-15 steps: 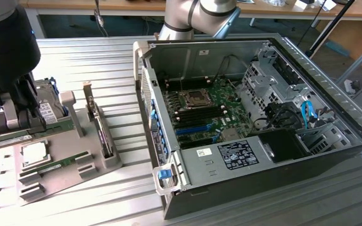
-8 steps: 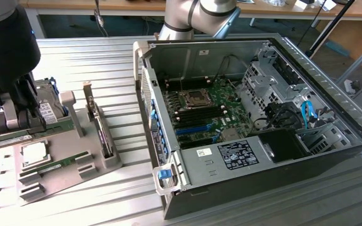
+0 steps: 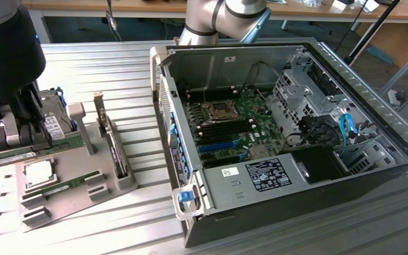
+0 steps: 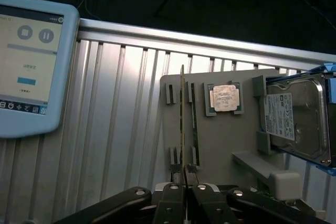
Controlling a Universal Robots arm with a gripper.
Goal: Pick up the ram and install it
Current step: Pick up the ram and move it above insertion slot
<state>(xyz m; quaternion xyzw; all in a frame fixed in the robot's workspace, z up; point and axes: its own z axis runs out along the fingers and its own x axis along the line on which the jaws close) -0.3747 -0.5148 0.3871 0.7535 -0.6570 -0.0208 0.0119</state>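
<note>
My gripper [image 3: 21,144] hangs at the exterior view's left, above the grey parts tray [image 3: 73,204], and is shut on a ram [image 3: 6,160], a thin green stick lifted clear of the tray. In the wrist view the held ram [image 4: 182,114] appears edge-on, rising from between the closed fingers of the gripper [image 4: 185,176]. A second ram [image 3: 68,186] lies in its slot on the tray [image 4: 220,140], beside the held ram; it is the dark strip [image 4: 195,124] in the wrist view.
The open computer case [image 3: 331,175] lies at the exterior view's right, with its motherboard [image 3: 225,125] exposed. The tray also holds a silver processor chip [image 3: 40,172], a hard drive [image 4: 296,121] and an upright expansion card [image 3: 112,143]. A tablet [image 4: 31,66] lies on the ribbed metal table.
</note>
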